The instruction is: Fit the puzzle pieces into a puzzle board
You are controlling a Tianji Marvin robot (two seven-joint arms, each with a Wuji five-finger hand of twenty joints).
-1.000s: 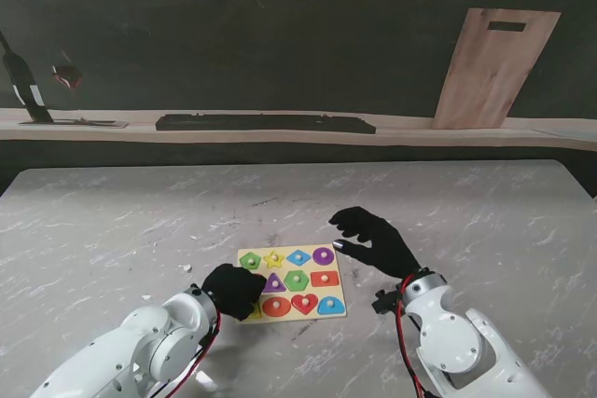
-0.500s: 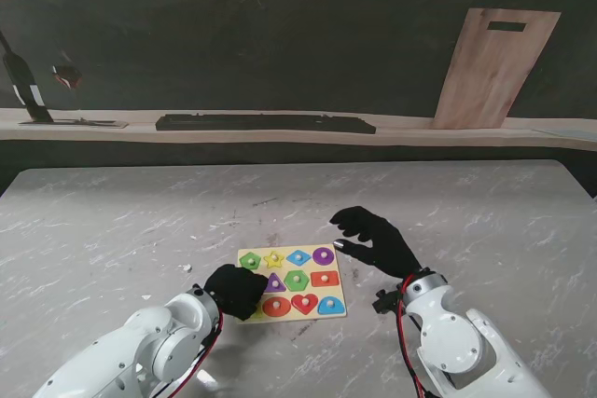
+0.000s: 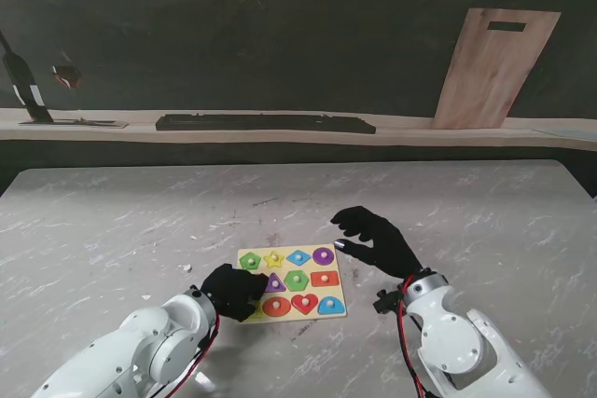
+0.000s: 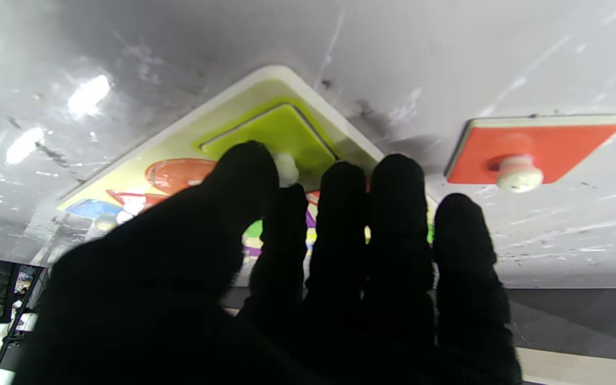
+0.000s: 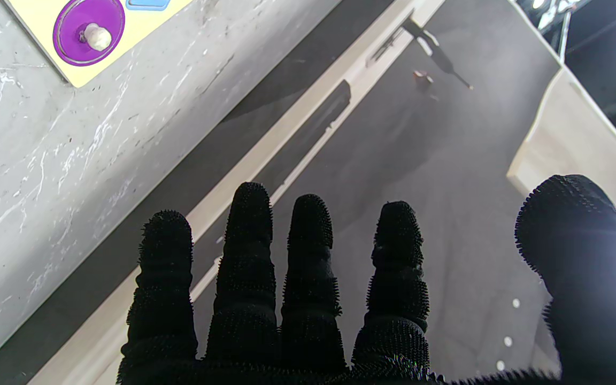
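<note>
On the marble table (image 3: 112,230), the puzzle board (image 3: 292,298) lies flat between your two hands so either can reach it. Your left hand (image 3: 233,291) covers its near-left corner, fingers curled at the lime square's (image 4: 278,133) knob; whether it actually grips, I cannot tell. An orange piece (image 4: 532,147) lies loose beside the board. Your right hand (image 3: 373,240) hovers just right of the board, fingers spread, holding nothing.

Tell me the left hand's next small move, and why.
Probably ease the fingers off the white knob and lift away. The left hand has thumb and forefinger at the knob of the lime-green square piece, which looks seated in the puzzle board's corner recess; whether they grip it I cannot tell. An orange-red square piece lies off the board, on the table.
</note>
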